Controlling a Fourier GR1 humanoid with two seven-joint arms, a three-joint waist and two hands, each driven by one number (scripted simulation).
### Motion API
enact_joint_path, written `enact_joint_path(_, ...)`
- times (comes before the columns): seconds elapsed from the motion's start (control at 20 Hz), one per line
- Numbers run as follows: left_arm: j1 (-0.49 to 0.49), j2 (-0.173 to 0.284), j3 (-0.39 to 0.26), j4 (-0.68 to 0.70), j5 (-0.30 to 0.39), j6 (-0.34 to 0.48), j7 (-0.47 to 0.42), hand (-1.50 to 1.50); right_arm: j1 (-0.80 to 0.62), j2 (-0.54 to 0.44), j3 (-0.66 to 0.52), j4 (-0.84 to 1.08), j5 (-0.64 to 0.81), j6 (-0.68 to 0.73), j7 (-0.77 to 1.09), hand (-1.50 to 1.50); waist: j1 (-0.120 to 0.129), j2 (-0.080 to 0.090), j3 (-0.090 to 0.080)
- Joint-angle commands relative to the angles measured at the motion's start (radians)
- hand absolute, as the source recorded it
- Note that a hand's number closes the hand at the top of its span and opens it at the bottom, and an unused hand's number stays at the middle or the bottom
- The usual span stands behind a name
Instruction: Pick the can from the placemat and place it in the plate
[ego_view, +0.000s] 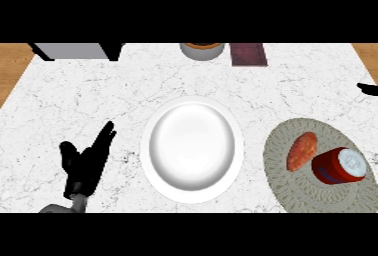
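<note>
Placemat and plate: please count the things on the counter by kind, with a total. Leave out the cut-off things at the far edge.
Plates: 1, the white plate, bare.
Placemats: 1, the round grey placemat.
Cans: 1, the red can, on the placemat.
Food items: 1, a reddish-brown food piece beside the can; its exact kind is unclear.
Total: 4
</note>
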Motion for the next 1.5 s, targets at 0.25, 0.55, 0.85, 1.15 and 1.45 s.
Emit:
enact_joint_path(0.25, 0.015, -0.026, 0.015, -0.005, -0.025, -0.024, 0.045, 0.00, 0.062, 0.025, 0.026, -0.107, 0.096, 0.074, 0.038, -1.50, -0.007, 0.002, -0.004)
enact_joint_path(0.55, 0.007, -0.080, 0.023, 0.001, -0.065, -0.022, 0.056, 0.00, 0.143, 0.083, -0.012, -0.160, 0.143, 0.069, 0.046, -1.50, -0.007, 0.002, -0.004)
enact_joint_path(0.85, 0.005, -0.052, 0.099, 0.014, -0.055, -0.091, 0.066, 0.00, 0.184, 0.131, -0.038, -0.169, 0.259, 0.001, 0.047, -1.50, -0.007, 0.003, -0.004)
enact_joint_path(1.15, 0.018, -0.063, 0.120, 0.031, -0.069, -0.114, 0.046, 0.00, 0.204, 0.232, -0.015, -0.199, 0.373, -0.080, 0.141, -1.50, -0.006, 0.003, -0.004)
enact_joint_path(1.45, 0.065, -0.087, 0.110, -0.117, -0.126, -0.075, 0.138, 0.00, 0.256, 0.247, -0.072, -0.259, 0.423, -0.014, 0.135, -1.50, -0.008, 0.001, -0.004)
